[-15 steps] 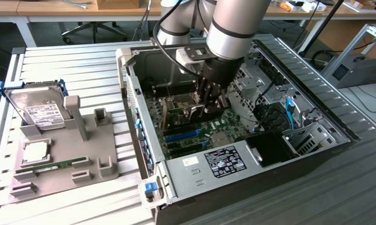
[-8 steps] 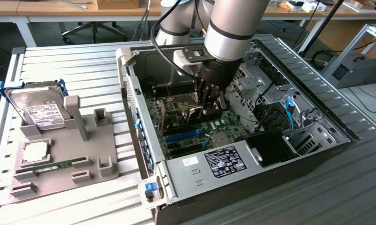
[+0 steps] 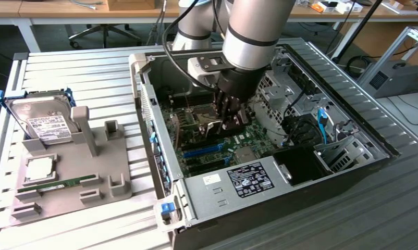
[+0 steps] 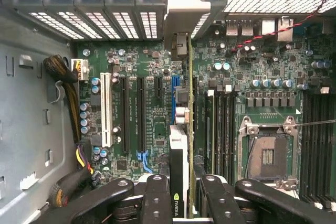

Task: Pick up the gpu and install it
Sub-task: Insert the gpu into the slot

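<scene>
Hand (image 4: 182,199) is clamping the thin black-faced green gpu card (image 4: 179,148) edge-down, its long axis running parallel to the black motherboard slots (image 4: 140,114) beneath.

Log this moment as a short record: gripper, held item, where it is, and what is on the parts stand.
gripper: gripper shut on the gpu
location: inside the open computer case
gpu pose: edge-on over the motherboard, in line with a blue slot; whether it is seated cannot be told
parts stand: hard drive in blue frame, RAM stick
</scene>
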Robot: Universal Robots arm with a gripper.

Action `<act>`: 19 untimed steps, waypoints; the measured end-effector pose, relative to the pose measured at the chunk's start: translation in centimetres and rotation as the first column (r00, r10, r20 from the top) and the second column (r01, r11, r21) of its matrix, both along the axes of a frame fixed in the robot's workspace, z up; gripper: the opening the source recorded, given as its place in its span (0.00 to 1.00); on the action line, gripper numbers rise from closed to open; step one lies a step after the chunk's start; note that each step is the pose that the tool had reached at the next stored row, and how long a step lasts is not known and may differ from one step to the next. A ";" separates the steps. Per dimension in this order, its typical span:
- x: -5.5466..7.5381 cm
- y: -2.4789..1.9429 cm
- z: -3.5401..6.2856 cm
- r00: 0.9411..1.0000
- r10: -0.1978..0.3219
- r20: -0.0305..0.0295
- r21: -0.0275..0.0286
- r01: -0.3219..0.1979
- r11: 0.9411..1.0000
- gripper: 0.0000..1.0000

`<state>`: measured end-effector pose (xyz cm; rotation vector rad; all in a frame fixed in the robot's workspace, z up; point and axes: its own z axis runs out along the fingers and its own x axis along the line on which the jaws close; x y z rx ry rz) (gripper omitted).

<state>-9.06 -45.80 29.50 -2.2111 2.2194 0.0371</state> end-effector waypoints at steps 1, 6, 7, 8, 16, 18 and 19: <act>0.0 -0.08 0.00 1.000 0.000 0.000 0.000 0.000 1.000 0.27; -0.5 -0.07 -0.01 1.000 0.000 0.002 0.000 0.000 1.000 0.27; -0.6 -0.07 -0.02 1.000 0.000 0.003 0.000 0.000 1.000 0.27; -0.6 -0.07 -0.02 1.000 0.000 0.003 0.000 0.000 1.000 0.27; -0.8 -0.07 -0.07 1.000 0.000 0.003 0.000 0.000 1.000 0.27; -0.9 -0.08 -0.06 1.000 0.000 0.003 0.000 0.000 1.000 0.27; -0.9 -0.07 -0.07 1.000 0.000 0.003 0.000 0.000 1.000 0.27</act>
